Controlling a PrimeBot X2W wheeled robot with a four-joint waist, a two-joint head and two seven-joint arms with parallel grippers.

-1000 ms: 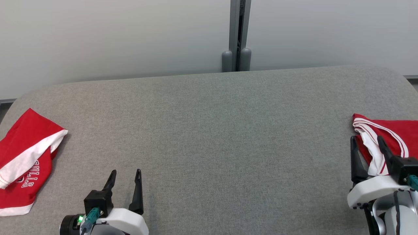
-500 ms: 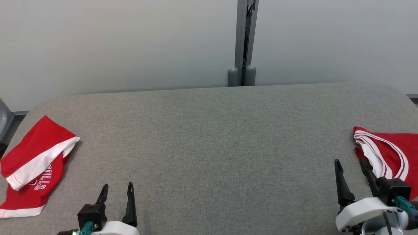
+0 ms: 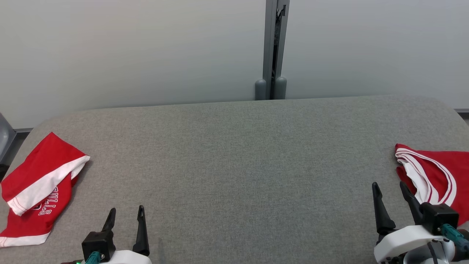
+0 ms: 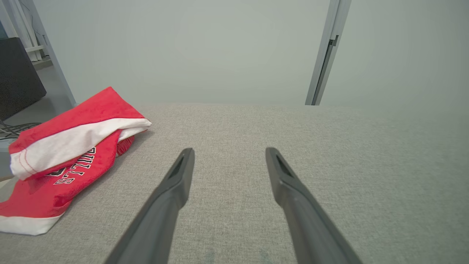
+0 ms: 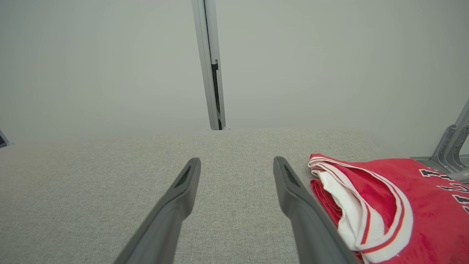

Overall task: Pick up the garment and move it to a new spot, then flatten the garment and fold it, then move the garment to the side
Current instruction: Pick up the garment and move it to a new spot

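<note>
Both arms sit at the near edge of the counter (image 3: 234, 157) and neither carries anything. The left end effector (image 3: 126, 209) has its two dark fingers spread over bare cloth. The right end effector (image 3: 388, 184) is spread just as wide, its outer finger just beside the striped-trim jersey (image 3: 438, 172); whether it brushes the cloth I cannot tell. That jersey, red with white piping round an opening, lies bunched at the counter's right end. The lettered garment (image 3: 36, 187), red with a broad white band, lies loosely doubled over at the left end, well apart from the left fingers. With both pieces out at the sides, I take the bare middle for the working spot, and the jersey by the right fingers for the likelier pickup, though which piece the task means I cannot say. The counter wears grey woven fabric and has rounded corners; behind it stand pale wall panels joined by a grey post (image 3: 272, 55).
</note>
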